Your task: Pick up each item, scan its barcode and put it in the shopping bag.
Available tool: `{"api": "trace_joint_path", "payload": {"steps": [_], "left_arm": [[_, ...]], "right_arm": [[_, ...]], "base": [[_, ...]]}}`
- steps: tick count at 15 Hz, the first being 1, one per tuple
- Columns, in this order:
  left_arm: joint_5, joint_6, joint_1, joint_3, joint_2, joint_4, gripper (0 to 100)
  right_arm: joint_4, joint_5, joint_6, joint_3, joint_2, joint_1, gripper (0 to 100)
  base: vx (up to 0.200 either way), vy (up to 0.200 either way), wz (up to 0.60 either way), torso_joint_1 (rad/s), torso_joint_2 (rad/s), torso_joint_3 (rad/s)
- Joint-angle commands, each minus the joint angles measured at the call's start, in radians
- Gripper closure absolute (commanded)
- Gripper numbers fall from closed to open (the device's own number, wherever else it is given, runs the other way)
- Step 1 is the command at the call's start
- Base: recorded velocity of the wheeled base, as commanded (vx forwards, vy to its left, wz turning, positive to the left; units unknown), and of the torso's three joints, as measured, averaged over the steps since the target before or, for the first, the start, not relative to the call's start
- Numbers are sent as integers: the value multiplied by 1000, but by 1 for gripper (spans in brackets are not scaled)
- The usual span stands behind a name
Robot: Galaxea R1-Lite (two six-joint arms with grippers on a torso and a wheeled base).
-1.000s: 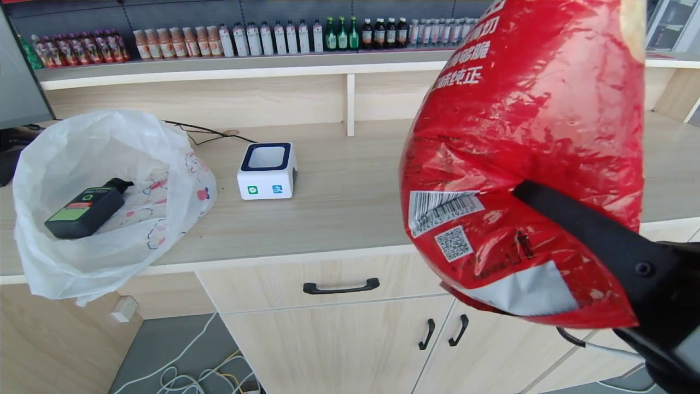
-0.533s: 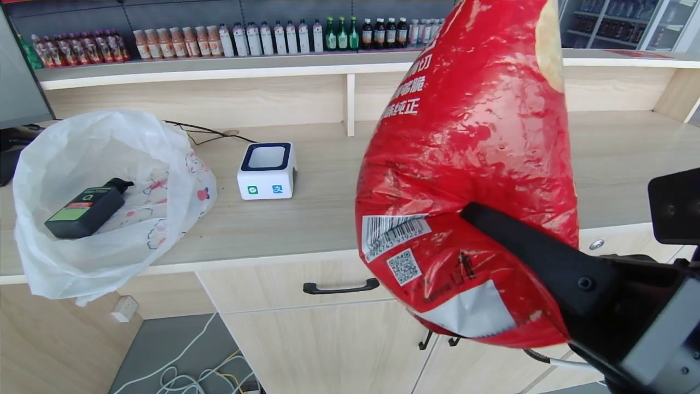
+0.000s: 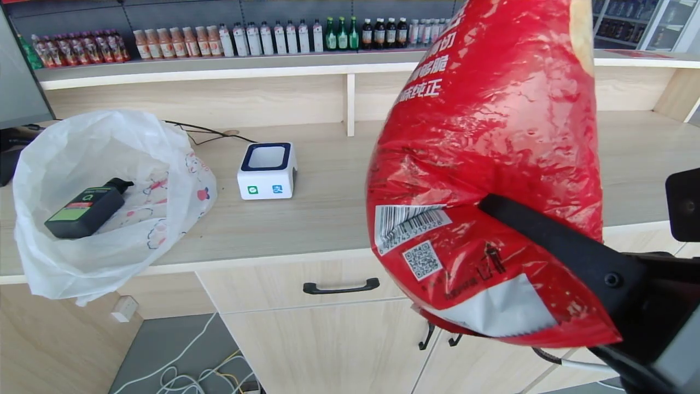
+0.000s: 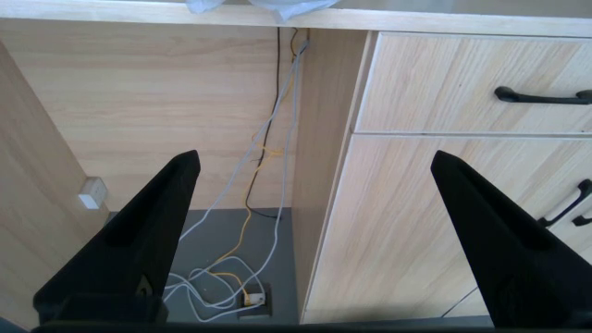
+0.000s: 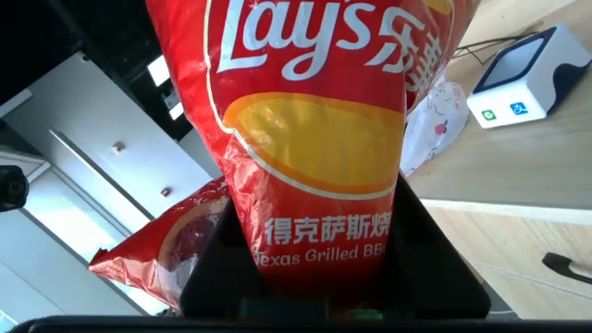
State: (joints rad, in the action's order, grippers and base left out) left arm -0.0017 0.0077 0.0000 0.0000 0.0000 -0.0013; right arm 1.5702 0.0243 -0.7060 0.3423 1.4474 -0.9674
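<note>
- One item looks done: a dark bottle [image 3: 87,210] lies inside the white shopping bag [image 3: 65,257], which slumps open at the left end of the counter [image 3: 339,219].
- Second in line is the red chip bag [image 3: 492,137], held up in the air on the near right, well apart from both the shopping bag and the scanner [image 3: 267,171].
- The right gripper [image 3: 503,210] is clamped on the chip bag's lower part, with one black finger pressed across its near face. (The right wrist view shows a finger on either side of the packet.)
- The barcode [image 3: 410,224] sits low on the chip bag's near face, turned away from the scanner. That small white box stands mid-counter, to the right of the shopping bag, its dark-rimmed window facing up. I'd judge this scan not yet made.
- The left gripper [image 4: 310,231] hangs low in front of the cabinet, fingers spread wide with nothing between them.
- What is left for this packet, as I read it: bring the barcode over the scanner's window, then carry it left and drop it beside the bottle.
- The held packet's own lower corner shows beyond the fingers in the right wrist view.
</note>
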Motion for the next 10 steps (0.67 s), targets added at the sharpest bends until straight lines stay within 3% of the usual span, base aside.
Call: {"api": "trace_joint_path", "payload": {"steps": [1,10], "left_arm": [[0,0,0,0,0,0,0],[0,0,0,0,0,0,0]], "right_arm": [[1,0,0,-25,-27,0,100],[1,2,-1,-63,-84,0,100]], "base": [[0,0,0,0,0,0],[0,0,0,0,0,0]]}}
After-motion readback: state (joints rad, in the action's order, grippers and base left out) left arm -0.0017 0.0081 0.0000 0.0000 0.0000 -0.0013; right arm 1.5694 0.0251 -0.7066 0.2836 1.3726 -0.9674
